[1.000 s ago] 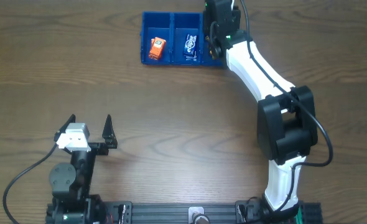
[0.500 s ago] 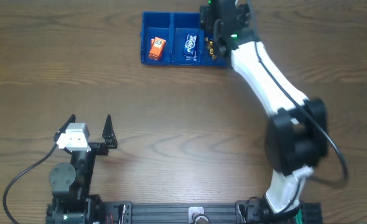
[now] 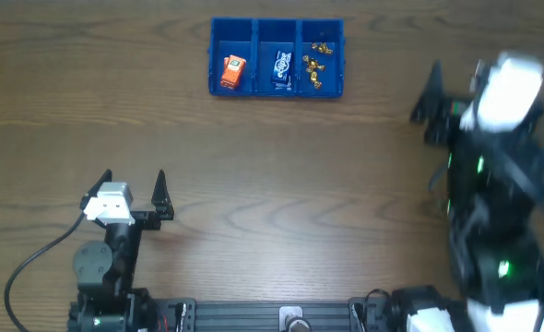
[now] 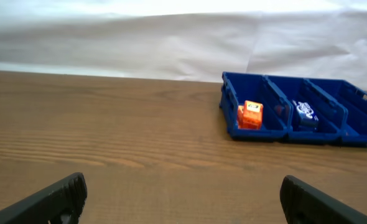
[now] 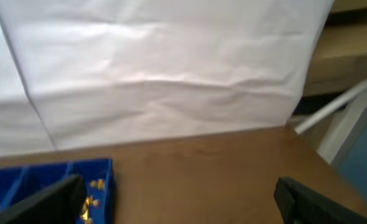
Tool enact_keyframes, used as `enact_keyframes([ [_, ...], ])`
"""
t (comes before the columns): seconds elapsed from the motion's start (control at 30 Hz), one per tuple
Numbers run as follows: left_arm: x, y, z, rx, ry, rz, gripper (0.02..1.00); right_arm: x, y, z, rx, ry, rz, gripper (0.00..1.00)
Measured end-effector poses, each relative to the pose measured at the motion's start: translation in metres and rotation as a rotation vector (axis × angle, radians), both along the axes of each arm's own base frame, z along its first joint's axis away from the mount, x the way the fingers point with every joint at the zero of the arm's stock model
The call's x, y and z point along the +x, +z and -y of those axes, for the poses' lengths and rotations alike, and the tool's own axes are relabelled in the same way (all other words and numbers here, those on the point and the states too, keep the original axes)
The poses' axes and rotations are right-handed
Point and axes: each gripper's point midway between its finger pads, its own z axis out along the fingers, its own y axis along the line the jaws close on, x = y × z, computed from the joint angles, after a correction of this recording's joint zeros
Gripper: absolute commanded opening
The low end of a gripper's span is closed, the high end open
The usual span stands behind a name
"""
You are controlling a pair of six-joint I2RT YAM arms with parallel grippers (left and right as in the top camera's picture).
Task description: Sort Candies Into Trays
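A blue tray (image 3: 277, 28) with three compartments sits at the far middle of the table. Its left compartment holds an orange candy (image 3: 233, 73), the middle one a blue candy (image 3: 282, 67), the right one several small gold candies (image 3: 315, 62). My right gripper (image 3: 453, 97) is open and empty, raised at the right side, well clear of the tray. My left gripper (image 3: 133, 187) stands open and empty near the front left. The left wrist view shows the tray (image 4: 233, 121) with the orange candy (image 4: 252, 114) and blue candy (image 4: 305, 111). The right wrist view shows the tray (image 5: 106, 167) and gold candies (image 5: 95, 185).
Bare wooden tabletop (image 3: 281, 184) lies between the grippers and the tray. A white sheet (image 5: 152, 81) hangs behind the table's far edge.
My right arm has pulled back from over the tray's right compartment to the right side of the table. Gold candies now lie uncovered in that compartment. The left arm has not moved.
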Motion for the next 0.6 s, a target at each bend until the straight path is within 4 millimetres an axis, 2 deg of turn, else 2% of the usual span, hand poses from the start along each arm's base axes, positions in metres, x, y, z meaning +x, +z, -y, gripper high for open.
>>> enact_keyframes([
  [0.13, 0.000, 0.000, 0.000, 0.000, 0.001, 0.000, 0.998, -0.032, -0.051, -0.006, 0.004, 0.066, 0.015, 1.000],
  [0.27, 0.000, 0.000, 0.000, 0.000, 0.000, 0.000, 0.998, -0.042, -0.096, -0.010, 0.008, 0.097, 0.038, 1.000],
  [0.37, 0.000, 0.000, 0.000, 0.000, 0.000, 0.000, 0.998, -0.047, -0.106, -0.010, 0.011, 0.103, 0.085, 1.000],
  [0.5, 0.000, 0.000, 0.000, 0.000, 0.000, 0.000, 0.998, -0.059, -0.098, -0.001, 0.016, 0.076, 0.167, 1.000],
  [0.6, 0.000, 0.000, 0.000, 0.000, 0.000, 0.000, 0.998, -0.067, -0.102, 0.004, 0.017, 0.060, 0.206, 1.000],
])
